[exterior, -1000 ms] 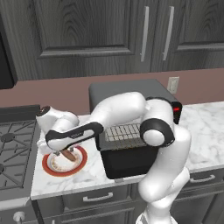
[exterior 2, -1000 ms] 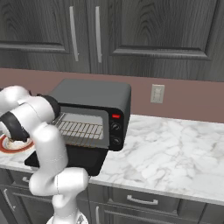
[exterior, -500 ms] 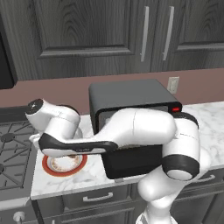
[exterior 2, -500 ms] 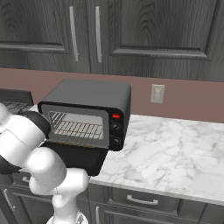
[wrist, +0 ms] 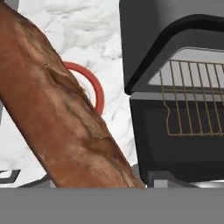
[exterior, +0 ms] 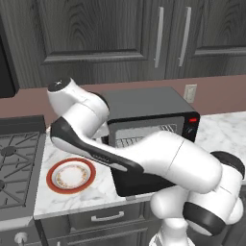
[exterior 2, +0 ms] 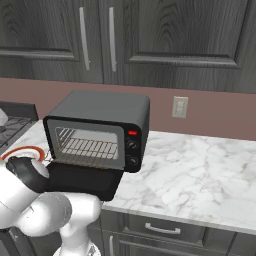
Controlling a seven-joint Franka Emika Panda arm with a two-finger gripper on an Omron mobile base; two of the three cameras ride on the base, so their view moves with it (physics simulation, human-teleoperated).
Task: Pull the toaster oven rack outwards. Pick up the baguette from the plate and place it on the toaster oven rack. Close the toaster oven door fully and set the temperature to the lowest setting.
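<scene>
Tool w/ baguette [wrist: 65,113] close in front, above plate [wrist: 94,89]; grip unseen.

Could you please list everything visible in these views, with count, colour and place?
toaster oven: one, black, on the counter.
toaster oven door: one, black, folded down open.
toaster oven rack: one, wire, pulled out over the door.
plate: one, white with a red rim, left of the oven, nothing on it.
baguette: one, brown, close before the hand camera.
stove: one, dark, far left.
wall outlet: one, white.
cabinets: dark.
robot arm: one, white.
</scene>
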